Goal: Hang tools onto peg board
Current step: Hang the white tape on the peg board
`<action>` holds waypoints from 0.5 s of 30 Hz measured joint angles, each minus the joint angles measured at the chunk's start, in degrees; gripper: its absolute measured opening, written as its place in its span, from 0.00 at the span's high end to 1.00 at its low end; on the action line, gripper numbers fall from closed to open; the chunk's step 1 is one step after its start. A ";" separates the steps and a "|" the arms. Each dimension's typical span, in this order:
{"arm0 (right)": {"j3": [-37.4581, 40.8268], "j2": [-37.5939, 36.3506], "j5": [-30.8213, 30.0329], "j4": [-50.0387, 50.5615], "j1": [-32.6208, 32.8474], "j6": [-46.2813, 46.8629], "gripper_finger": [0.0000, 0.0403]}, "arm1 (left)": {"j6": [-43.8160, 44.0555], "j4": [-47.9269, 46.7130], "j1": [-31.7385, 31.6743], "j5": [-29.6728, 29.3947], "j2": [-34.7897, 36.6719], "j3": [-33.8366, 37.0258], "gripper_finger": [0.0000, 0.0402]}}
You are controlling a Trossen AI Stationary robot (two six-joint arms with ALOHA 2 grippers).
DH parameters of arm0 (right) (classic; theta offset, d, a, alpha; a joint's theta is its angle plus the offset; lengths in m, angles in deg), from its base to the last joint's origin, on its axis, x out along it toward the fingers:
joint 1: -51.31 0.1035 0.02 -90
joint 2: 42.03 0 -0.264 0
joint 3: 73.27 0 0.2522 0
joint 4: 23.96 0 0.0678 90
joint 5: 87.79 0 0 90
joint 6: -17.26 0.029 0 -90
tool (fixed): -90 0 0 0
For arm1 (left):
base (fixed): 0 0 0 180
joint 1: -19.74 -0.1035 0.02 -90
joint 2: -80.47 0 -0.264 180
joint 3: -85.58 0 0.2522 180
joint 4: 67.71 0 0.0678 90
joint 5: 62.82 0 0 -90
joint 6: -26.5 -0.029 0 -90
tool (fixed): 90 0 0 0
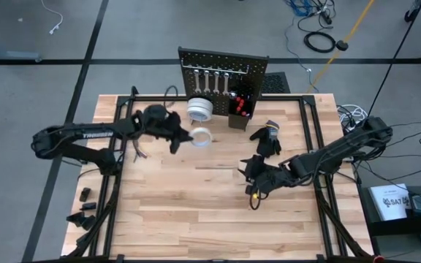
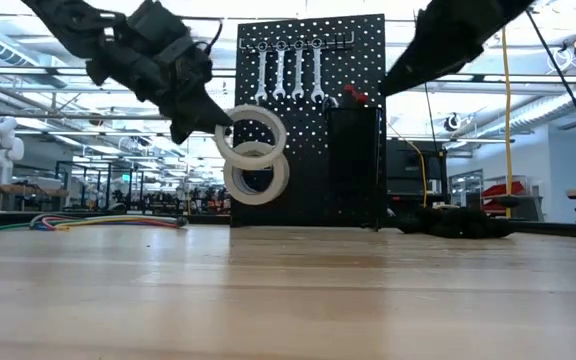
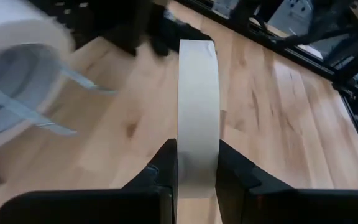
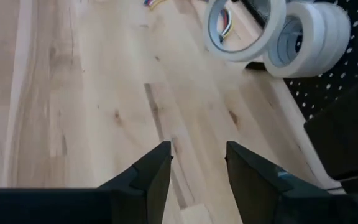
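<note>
The peg board (image 1: pixel 223 73) stands upright at the table's far edge, and silver wrenches (image 1: pixel 212 80) hang from its top row. White tape rolls (image 1: pixel 200 109) hang on its lower left, also seen in the low view (image 2: pixel 256 175). My left gripper (image 1: pixel 188 136) is shut on another white tape roll (image 1: pixel 202 136), held in the air just in front of the hanging rolls (image 2: pixel 251 135). My right gripper (image 1: pixel 246 167) hovers over the table's right middle, open with nothing between its fingers (image 4: pixel 197 168). My left gripper pinches the tape roll across its width, one finger (image 3: pixel 165 171) on each flat face, at the part of the rim (image 3: pixel 197 149) nearest the arm. The fingers come from the table's left, slanting down. The roll stands on edge, lifted clear of the table.
A black glove (image 1: pixel 267 139) lies right of the board's foot. A black box bin (image 1: pixel 238 111) on the board holds red-handled tools (image 1: pixel 241 102). Bare wood lies across the table's near half (image 1: pixel 196 212).
</note>
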State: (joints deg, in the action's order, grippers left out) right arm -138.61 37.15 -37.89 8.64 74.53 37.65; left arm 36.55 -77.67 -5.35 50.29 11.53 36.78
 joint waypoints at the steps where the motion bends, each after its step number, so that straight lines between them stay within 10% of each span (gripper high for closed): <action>1: -0.01 0.00 0.01 -0.61 -0.37 -0.33 0.64 | -0.60 -0.54 -1.86 1.86 -0.06 0.00 0.85; 15: -0.10 -0.02 4.09 -5.66 -4.71 -6.55 0.64 | -8.17 -0.93 -14.20 10.54 -3.14 -0.04 0.85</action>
State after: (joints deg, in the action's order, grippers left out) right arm -138.71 37.12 -33.80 2.99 69.82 31.09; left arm 28.39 -78.61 -19.54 60.82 8.39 36.73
